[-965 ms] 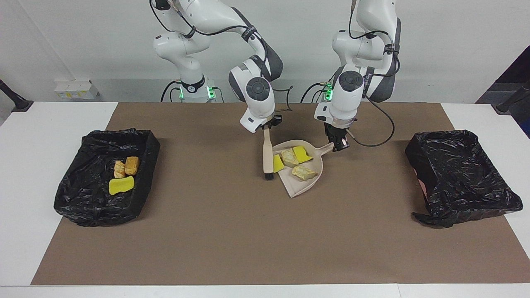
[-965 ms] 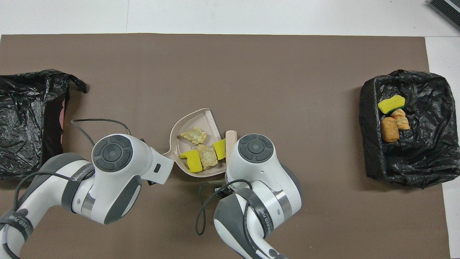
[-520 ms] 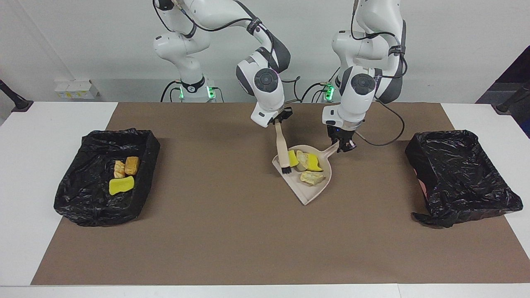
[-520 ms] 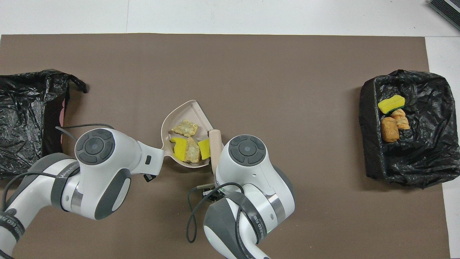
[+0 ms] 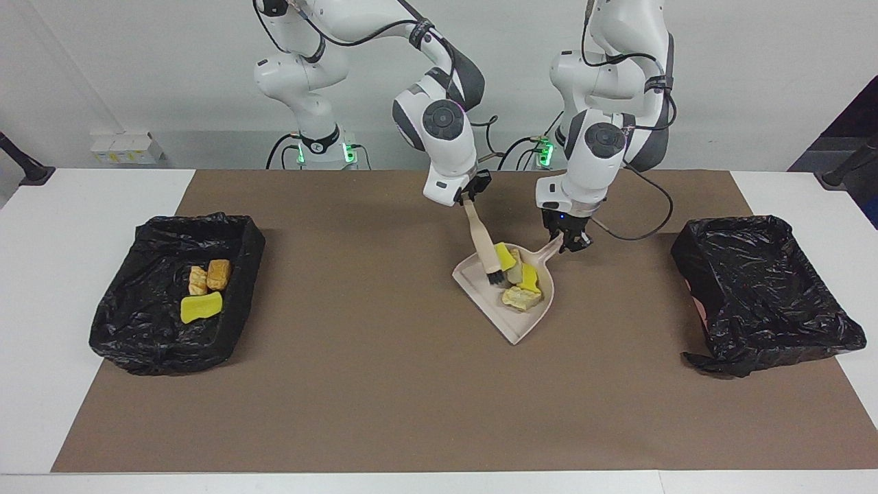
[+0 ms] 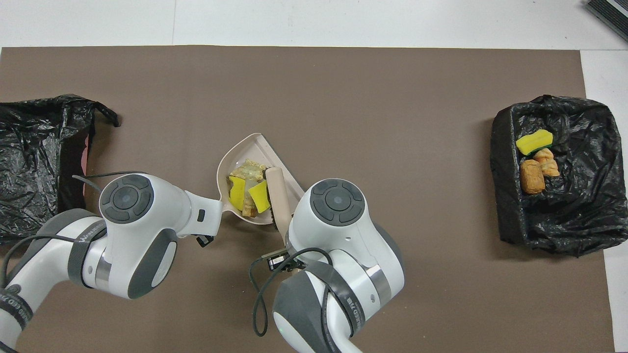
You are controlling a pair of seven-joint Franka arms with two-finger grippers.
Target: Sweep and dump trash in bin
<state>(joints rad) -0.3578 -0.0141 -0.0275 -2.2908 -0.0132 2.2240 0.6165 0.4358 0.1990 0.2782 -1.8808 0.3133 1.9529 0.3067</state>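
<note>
My left hand (image 5: 571, 241) is clamped on the handle of the beige dustpan (image 5: 509, 315), which rests on the brown mat (image 5: 384, 384) in the middle of the desk (image 5: 62, 226). My right hand (image 5: 472, 197) is closed around the handle of the beige brush (image 5: 484, 250), held tilted so its dark bristles sit inside the pan. Four pieces of the trash (image 5: 520, 278), yellow sponge chunks and tan bread scraps, are crowded together in the pan beside the brush, toward the handle end. Three more scraps (image 5: 206, 288), two tan and one yellow, lie in the black-lined bin (image 5: 130, 336) at my right arm's end of the desk. Another black-lined bin (image 5: 761, 302) stands at my left arm's end.
</note>
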